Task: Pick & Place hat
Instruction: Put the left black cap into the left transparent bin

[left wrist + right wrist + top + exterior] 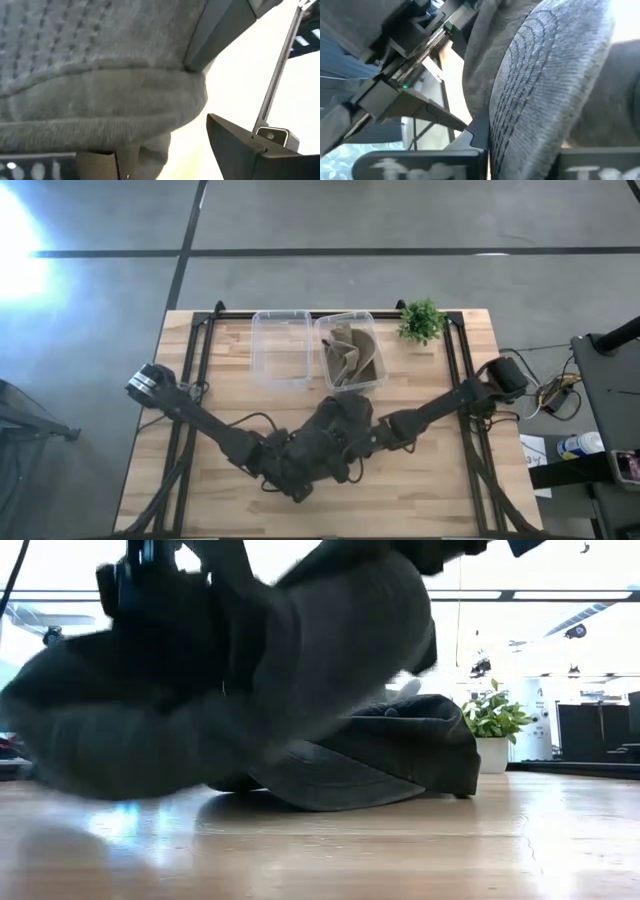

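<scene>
Dark grey hat (338, 430) at the middle of the table (430, 480), toward the near edge, lifted between both arms; in the low view one hat (250, 680) raised and blurred, a second dark cap (390, 755) lying flat on the wood behind it. Left gripper (300, 465) just beside the hat on its near left side, fabric (95, 95) filling its wrist view and pressed against a finger (245, 145); part open. Right gripper (365, 438) at the hat's right side, brim (540, 85) running edge-on between its fingers (475, 132), pinched on the hat. Behind, two clear bins side by side at the far edge: left bin (281, 345) empty, right bin (350, 350) holding tan folded caps (350, 358). Small green plant (421, 320) at the far right corner, near the right bin.
</scene>
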Robot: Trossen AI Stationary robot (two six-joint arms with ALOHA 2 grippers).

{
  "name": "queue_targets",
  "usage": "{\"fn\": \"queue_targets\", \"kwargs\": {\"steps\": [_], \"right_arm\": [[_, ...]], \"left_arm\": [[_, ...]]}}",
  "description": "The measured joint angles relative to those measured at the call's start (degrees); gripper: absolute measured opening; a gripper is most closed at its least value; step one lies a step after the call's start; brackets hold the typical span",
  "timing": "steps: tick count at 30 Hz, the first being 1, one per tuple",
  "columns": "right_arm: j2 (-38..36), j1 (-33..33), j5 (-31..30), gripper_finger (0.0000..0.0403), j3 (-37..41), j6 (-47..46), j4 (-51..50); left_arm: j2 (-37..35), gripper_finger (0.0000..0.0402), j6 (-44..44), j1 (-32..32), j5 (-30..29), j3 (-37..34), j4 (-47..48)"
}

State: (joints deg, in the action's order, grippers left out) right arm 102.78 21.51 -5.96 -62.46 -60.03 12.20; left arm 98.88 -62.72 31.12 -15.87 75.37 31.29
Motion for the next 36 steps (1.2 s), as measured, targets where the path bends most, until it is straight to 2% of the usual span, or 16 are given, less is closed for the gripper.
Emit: {"fn": "queue_targets", "kwargs": {"steps": [6,12,16,20,23,26,29,36], "right_arm": [[-7.7,-1.3,-2.0,0.0015,0.0,5.7,-5.0],[-15.8,-3.4,-9.4,0.0014,0.0,11.5,-8.8],[-20.1,-6.3,-12.4,0.0014,-0.5,14.5,-7.4],[-21.5,-10.3,-16.3,0.0014,-3.4,18.6,-8.3],[-20.0,-14.1,-16.8,0.0014,-7.4,20.3,-13.5],[-16.6,-18.3,-16.6,0.0014,-12.6,20.6,-20.8],[-11.6,-22.1,-15.1,0.0013,-19.4,20.2,-27.0],[4.5,-28.9,-5.4,0.0015,-40.4,19.3,-42.3]], "left_arm": [[-4.8,0.0218,2.2,0.5,-10.1,12.1,18.0],[-11.6,0.0218,4.1,1.6,-16.4,18.9,20.2],[-15.8,0.0218,6.7,5.4,-28.6,21.2,20.2],[-19.6,0.0218,10.2,10.2,-40.5,21.9,20.2],[-21.4,0.0218,10.9,12.7,-47.5,21.9,20.2],[-22.5,0.0218,11.8,14.1,-51.1,21.8,20.1],[-22.9,0.0218,12.1,14.2,-51.7,21.8,20.2],[-22.9,0.0218,13.6,14.2,-51.8,21.8,20.8]]}}
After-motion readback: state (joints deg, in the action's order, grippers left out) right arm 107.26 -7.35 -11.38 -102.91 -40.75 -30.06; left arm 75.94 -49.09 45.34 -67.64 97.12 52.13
